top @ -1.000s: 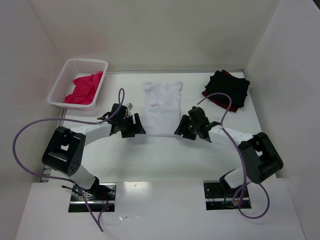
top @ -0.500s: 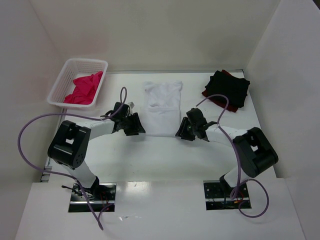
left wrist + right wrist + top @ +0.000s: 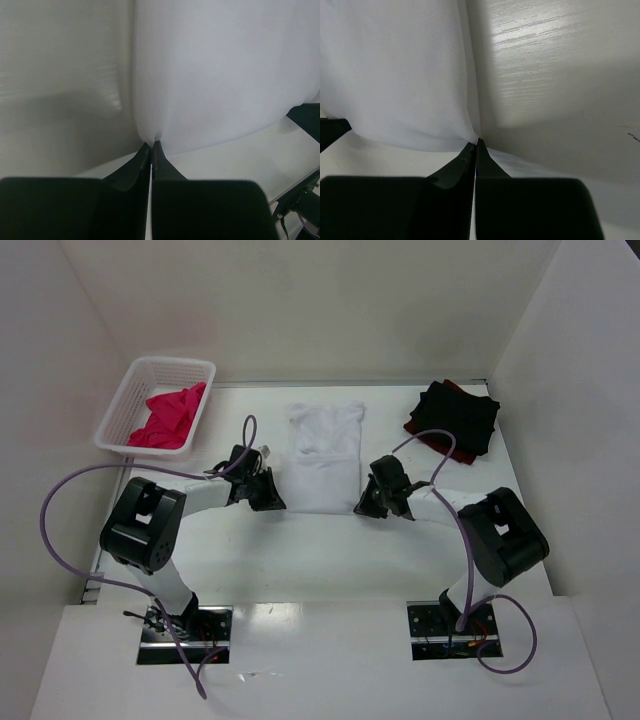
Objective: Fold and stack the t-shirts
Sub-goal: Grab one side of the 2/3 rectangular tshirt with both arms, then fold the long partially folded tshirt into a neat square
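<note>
A white t-shirt (image 3: 324,455) lies flat in the middle of the table, folded into a narrow strip. My left gripper (image 3: 277,502) is shut on its near left corner, and the cloth (image 3: 215,75) bunches at the pinched tips (image 3: 151,145). At the near right corner my right gripper (image 3: 362,505) is shut on the same shirt (image 3: 395,75), its tips (image 3: 476,143) pinching the hem. A black t-shirt (image 3: 458,416) lies folded at the back right on top of a dark red one (image 3: 421,434). Pink-magenta t-shirts (image 3: 168,416) lie in part of the basket.
The white mesh basket (image 3: 124,405) stands at the back left. White walls close the table in at the back and both sides. Purple cables loop from both arms over the table.
Both grippers have moved in to the white shirt's near corners and closed on them; one second ago they stood open just short of the hem.
</note>
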Robot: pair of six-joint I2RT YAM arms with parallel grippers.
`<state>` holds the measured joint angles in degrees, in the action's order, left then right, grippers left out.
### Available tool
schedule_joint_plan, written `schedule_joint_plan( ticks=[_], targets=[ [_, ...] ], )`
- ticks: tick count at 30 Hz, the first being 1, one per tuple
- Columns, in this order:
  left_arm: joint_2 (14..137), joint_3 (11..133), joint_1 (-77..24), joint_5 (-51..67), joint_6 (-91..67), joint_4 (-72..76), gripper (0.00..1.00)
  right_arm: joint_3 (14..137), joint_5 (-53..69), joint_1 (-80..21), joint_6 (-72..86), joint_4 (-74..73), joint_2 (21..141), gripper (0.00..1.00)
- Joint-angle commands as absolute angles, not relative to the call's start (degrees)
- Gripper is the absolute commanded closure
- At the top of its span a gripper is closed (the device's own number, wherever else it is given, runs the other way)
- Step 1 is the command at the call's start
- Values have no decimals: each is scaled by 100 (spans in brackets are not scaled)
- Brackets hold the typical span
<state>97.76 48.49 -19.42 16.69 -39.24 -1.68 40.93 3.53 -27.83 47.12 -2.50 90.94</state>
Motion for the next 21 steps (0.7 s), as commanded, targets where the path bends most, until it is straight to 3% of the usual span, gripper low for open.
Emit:
schedule_joint_plan(
  ticks=[1, 9, 21],
  targets=[
    [9581, 4763, -1968, 1478, -3850, -148, 100, 3952, -22, -2839, 4887, -40, 8811, 100],
    [8671, 4318, -2336, 1119, -4003, -705, 100, 3296, -105, -2948, 5062, -546, 7565, 100],
    [6189, 3516, -3620, 363, -5018, -1922, 100, 2643, -715, -4545, 6287, -1353, 5927, 100]
  ],
)
